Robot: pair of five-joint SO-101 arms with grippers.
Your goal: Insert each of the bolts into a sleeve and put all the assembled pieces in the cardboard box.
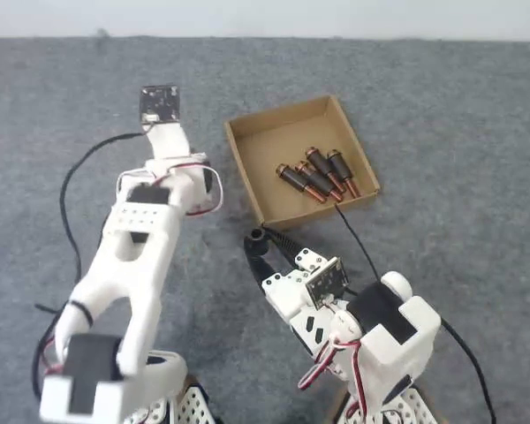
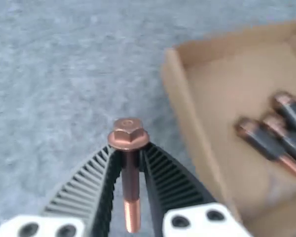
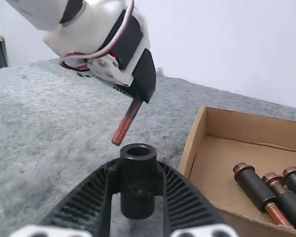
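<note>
Right gripper (image 3: pixel 138 170) clamps sleeve (image 3: pixel 137 185) upright; left gripper (image 2: pixel 130 155) clamps bolt (image 2: pixel 130 182), tip near sleeve's mouth; box (image 3: pixel 222 123) partly cut off.

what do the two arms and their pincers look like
The left arm and right arm have white shells, black motor blocks and thin red and white wire loops, with black cables trailing off. The left pincer and right pincer are black, tapered and ribbed, on white bases with screw holes.
</note>
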